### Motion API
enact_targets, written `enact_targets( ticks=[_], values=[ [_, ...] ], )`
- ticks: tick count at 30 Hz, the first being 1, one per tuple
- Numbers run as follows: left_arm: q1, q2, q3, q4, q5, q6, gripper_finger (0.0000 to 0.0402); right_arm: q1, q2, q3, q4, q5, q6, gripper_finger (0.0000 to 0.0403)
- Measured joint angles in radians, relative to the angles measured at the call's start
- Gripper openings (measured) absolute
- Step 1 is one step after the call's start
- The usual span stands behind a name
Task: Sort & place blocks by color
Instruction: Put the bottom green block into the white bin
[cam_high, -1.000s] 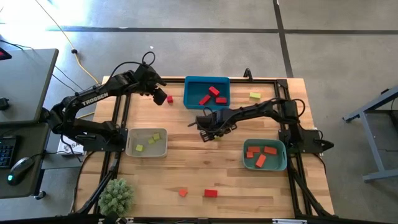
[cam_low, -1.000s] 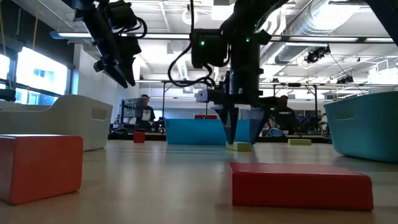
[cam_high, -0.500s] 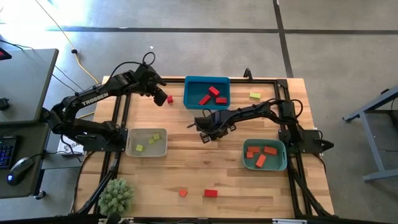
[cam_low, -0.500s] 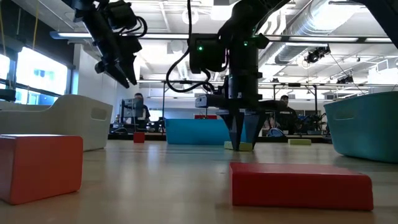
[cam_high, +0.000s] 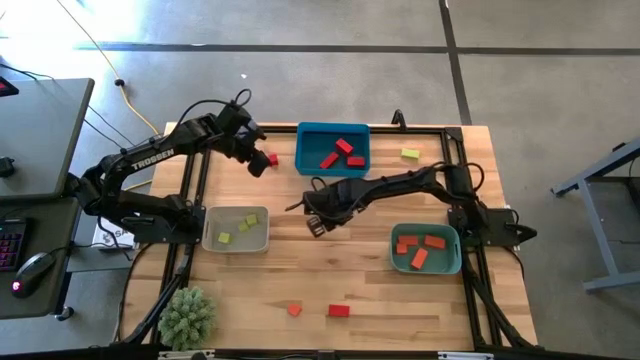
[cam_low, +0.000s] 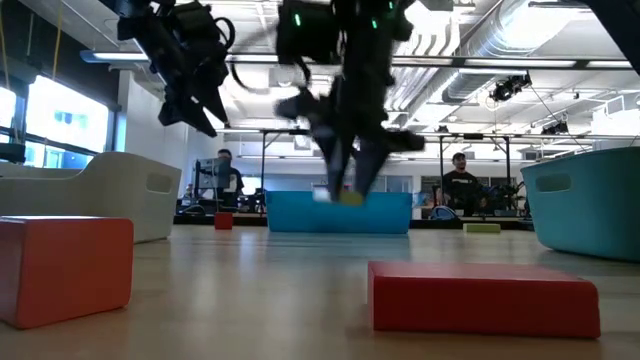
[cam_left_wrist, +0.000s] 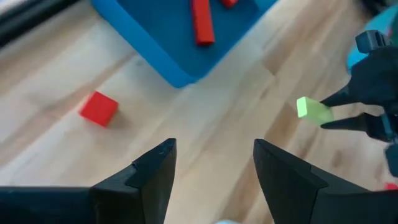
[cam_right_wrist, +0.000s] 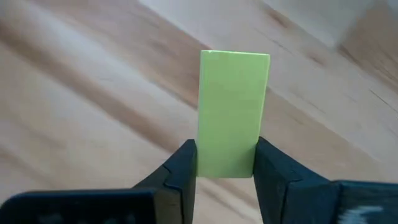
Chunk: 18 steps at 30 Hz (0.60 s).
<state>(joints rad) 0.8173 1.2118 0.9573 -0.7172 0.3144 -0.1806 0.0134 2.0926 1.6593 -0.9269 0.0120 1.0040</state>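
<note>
My right gripper (cam_high: 313, 221) hangs over the middle of the table, between the blue tray (cam_high: 302, 150) and the beige tray (cam_high: 208, 230). It is shut on an oblong yellow-green block (cam_right_wrist: 232, 112), which also shows in the low view as a yellow-green block (cam_low: 348, 197) held above the table. My left gripper (cam_high: 258, 164) stands open in the air at the far left, beside a red cube (cam_left_wrist: 98, 108) that rests on the wood, left of the blue tray. My right gripper pinches the yellow-green block's two long sides near one end (cam_right_wrist: 227, 163) between its two fingers (cam_right_wrist: 180, 168). The fingers come from above, pointing steeply down. The rest of the block juts out past the fingertips (cam_left_wrist: 313, 110). It is lifted clear of the table.
The blue tray holds red blocks, the beige tray yellow-green ones, and the teal tray (cam_high: 394, 252) orange-red ones. Loose on the wood lie a yellow-green block (cam_high: 410, 154) at the far right, an orange-red cube (cam_high: 294, 310) and a red block (cam_high: 339, 310) near the front. A plant ball (cam_high: 188, 316) sits front left.
My right gripper has shut on the yellow-green block on the table, lifted it clear and carried it toward the table's left edge. My left gripper has turned at the wrist and moved a little toward the front and has stayed open.
</note>
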Motion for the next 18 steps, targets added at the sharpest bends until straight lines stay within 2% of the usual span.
enact_targets(
  ticks=[5, 11, 18],
  values=[
    [-0.002, 0.000, 0.000, -0.036, 0.073, -0.014, 0.0204, 0.054, 0.000, 0.125, -0.010, 0.064, -0.037, 0.0095],
    [-0.023, 0.000, 0.000, -0.055, 0.147, -0.126, 0.0204, 0.105, -0.003, 0.271, -0.013, 0.167, -0.125, 0.0095],
    [-0.088, 0.000, 0.000, -0.054, 0.191, -0.220, 0.0204, 0.135, -0.004, 0.353, -0.032, 0.226, -0.253, 0.0095]
  ],
)
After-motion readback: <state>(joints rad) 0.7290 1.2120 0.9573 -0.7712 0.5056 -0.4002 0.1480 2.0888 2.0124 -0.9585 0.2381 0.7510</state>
